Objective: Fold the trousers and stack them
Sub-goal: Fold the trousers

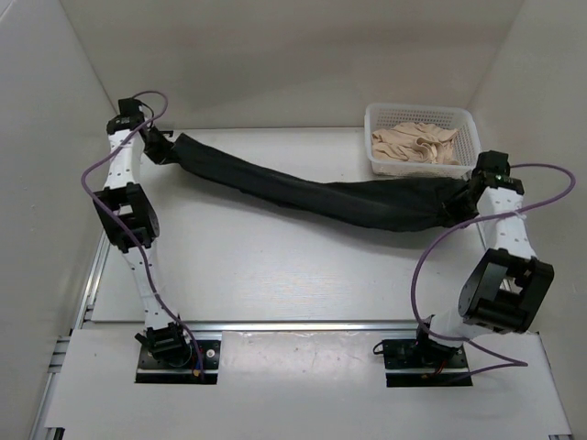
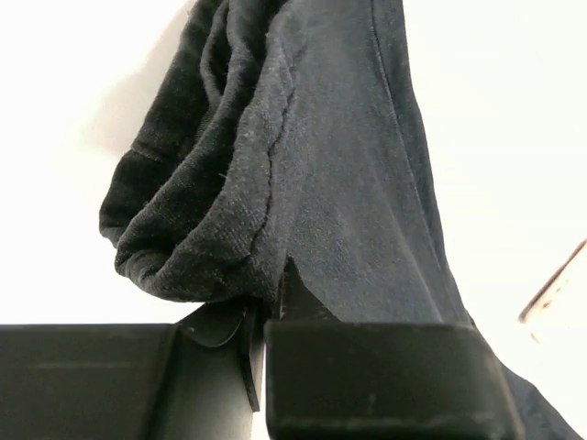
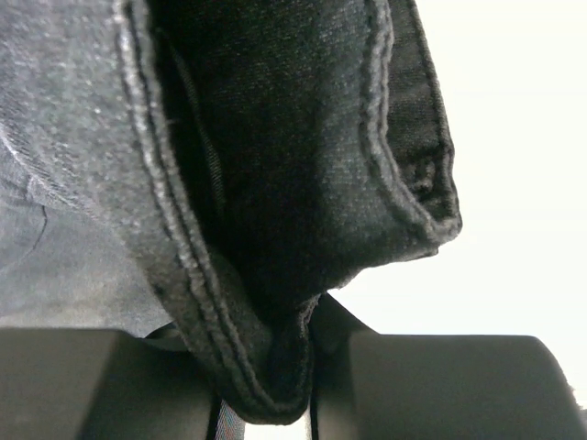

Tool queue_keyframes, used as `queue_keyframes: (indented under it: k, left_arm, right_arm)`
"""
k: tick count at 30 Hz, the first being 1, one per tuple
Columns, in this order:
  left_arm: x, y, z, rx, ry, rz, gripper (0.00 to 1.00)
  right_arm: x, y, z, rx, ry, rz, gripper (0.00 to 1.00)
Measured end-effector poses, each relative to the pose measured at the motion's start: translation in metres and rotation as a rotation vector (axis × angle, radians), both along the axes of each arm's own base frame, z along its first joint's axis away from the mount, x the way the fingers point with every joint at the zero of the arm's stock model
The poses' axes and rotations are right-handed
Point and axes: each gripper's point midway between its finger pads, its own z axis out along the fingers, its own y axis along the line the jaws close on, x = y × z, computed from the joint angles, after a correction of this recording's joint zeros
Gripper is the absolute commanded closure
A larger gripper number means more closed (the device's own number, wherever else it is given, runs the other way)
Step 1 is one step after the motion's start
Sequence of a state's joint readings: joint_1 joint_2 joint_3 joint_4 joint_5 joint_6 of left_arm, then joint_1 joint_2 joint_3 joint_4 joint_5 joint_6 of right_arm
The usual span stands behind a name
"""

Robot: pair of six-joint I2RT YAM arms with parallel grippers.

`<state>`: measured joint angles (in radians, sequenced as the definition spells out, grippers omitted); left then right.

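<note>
A: Where did we find the trousers (image 1: 312, 192)?
B: We found them bunched into a long black band over the table (image 1: 275, 275), stretched from the far left to the right side.
A: How did the left gripper (image 1: 158, 145) stand?
B: We saw its jaws clamped narrow on one end of the cloth.
A: And the right gripper (image 1: 456, 203)?
B: We saw it pinching a seamed hem at the other end, just beside the white basket (image 1: 374, 117) that held beige cloth (image 1: 417, 145).
</note>
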<state>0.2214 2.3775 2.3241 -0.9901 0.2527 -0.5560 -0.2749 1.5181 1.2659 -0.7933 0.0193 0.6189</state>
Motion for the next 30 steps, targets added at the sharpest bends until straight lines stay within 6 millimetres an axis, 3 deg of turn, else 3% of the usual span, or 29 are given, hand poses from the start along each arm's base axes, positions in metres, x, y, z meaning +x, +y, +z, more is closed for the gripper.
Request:
queue_keyframes:
  k: [2,5,7,8,9,10,11,14,18,22,25,30]
  left_arm:
    - [-0.019,0.003,0.003,0.016,0.024,0.009,0.9]
    - [-0.057,0.012,-0.008,0.04,0.105,0.034,0.9]
    - [-0.088,0.018,-0.022,0.055,0.175,0.058,0.9]
    - [-0.104,0.023,-0.03,0.061,0.215,0.072,0.63]
    - [-0.121,0.027,-0.036,0.071,0.256,0.083,0.32]
    - [-0.135,0.034,-0.042,0.089,0.29,0.096,0.13]
    - [-0.145,0.042,-0.045,0.101,0.312,0.116,0.02]
    - [-0.157,0.066,-0.046,0.137,0.33,0.168,0.0]
    - [-0.168,0.082,-0.046,0.163,0.338,0.217,0.17]
    - [-0.183,0.089,-0.054,0.136,0.367,0.251,0.17]
    - [-0.187,0.099,-0.063,0.124,0.382,0.273,0.11]
    - [-0.172,0.105,-0.089,0.102,0.41,0.262,0.09]
  right_arm:
    - [-0.018,0.002,-0.007,-0.001,0.023,-0.009,0.99]
    - [-0.056,0.006,-0.023,0.016,0.092,-0.033,0.99]
    - [-0.083,0.009,-0.031,0.024,0.137,-0.054,0.84]
    - [-0.095,0.01,-0.034,0.024,0.144,-0.066,0.7]
    - [-0.105,0.012,-0.036,0.025,0.149,-0.073,0.37]
    - [-0.115,0.014,-0.036,0.024,0.151,-0.085,0.25]
    - [-0.121,0.014,-0.034,0.017,0.143,-0.084,0.19]
    - [-0.123,0.012,-0.025,-0.003,0.101,-0.083,0.14]
    - [-0.119,0.01,-0.016,-0.025,0.067,-0.063,0.13]
    - [-0.11,0.005,0.01,-0.068,-0.021,-0.039,0.13]
    - [-0.105,0.003,0.027,-0.093,-0.076,-0.025,0.13]
    - [-0.104,0.005,0.028,-0.087,-0.08,-0.012,0.13]
